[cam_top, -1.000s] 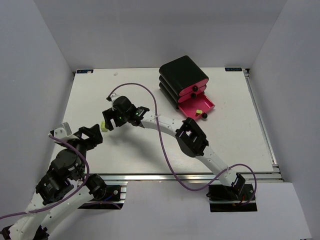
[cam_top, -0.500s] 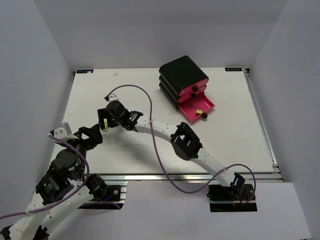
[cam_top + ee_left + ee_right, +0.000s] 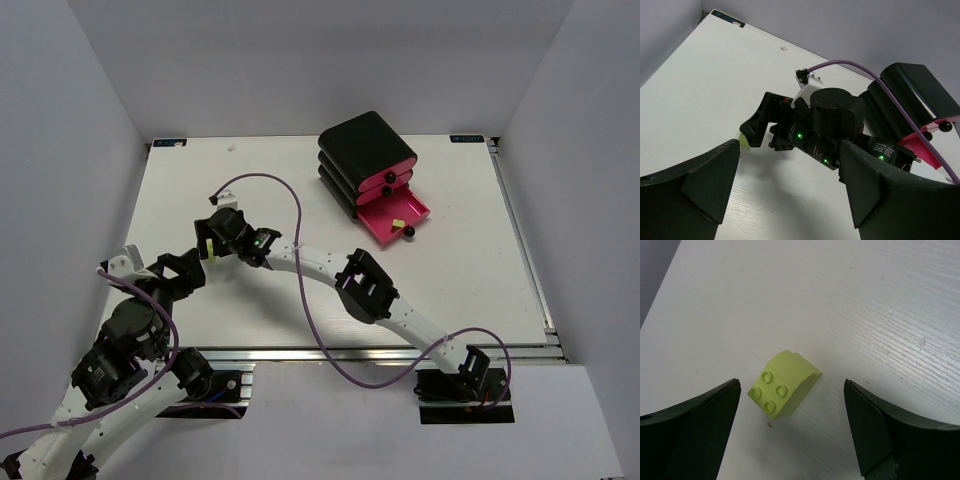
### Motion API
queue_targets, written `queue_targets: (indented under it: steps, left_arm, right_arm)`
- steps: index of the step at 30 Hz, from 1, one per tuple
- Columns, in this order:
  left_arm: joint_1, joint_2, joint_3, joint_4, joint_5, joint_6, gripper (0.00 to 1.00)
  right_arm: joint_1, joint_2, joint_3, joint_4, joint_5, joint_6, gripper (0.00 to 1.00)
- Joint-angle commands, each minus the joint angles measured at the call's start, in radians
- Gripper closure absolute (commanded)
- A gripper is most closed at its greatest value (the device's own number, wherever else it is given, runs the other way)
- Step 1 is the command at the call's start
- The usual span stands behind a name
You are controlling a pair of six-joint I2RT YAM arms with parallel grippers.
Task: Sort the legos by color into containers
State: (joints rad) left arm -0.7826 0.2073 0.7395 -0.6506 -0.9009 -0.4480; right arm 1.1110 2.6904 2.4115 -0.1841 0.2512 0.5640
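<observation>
1. Near the table's left edge, a yellow-green brick (image 3: 784, 385) lies alone on the white, faintly grained table (image 3: 890, 300). It is smooth glossy plastic, with four round studs on one flat face and a curved slope behind them.
2. At the back right stands a glossy black cabinet (image 3: 365, 143) with rounded corners. Its lowest pink drawer (image 3: 425, 208) is pulled out, and the two above it are shut behind dark round knobs. One small yellow-green piece (image 3: 397, 223) rests inside the open drawer.
3. A purple cable (image 3: 290, 195) arches over the right arm. The left gripper (image 3: 790, 150) is raised high above the table, off to the left of the brick. Its dark wedge-shaped fingers are spread wide and empty, and the right arm's wrist fills the view between them.
4. The right gripper (image 3: 791, 387) hangs over the brick with its matte black fingers (image 3: 695, 430) wide apart. The brick lies between them, nearer the finger on the left of the wrist view, and bare table shows on both sides.
</observation>
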Motion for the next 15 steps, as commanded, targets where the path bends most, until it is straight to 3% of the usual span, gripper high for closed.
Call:
queue_targets:
  steps: [1,15]
  left_arm:
    - [0.003,0.012,-0.005,0.005,0.011,0.011,0.08]
    - [0.003,0.021,-0.002,0.002,0.008,0.006,0.08]
  right_arm:
    - [0.023,0.023,0.066,0.071,0.065,-0.004,0.11]
    - [0.043,0.066,0.081,0.106,0.163,-0.047,0.13]
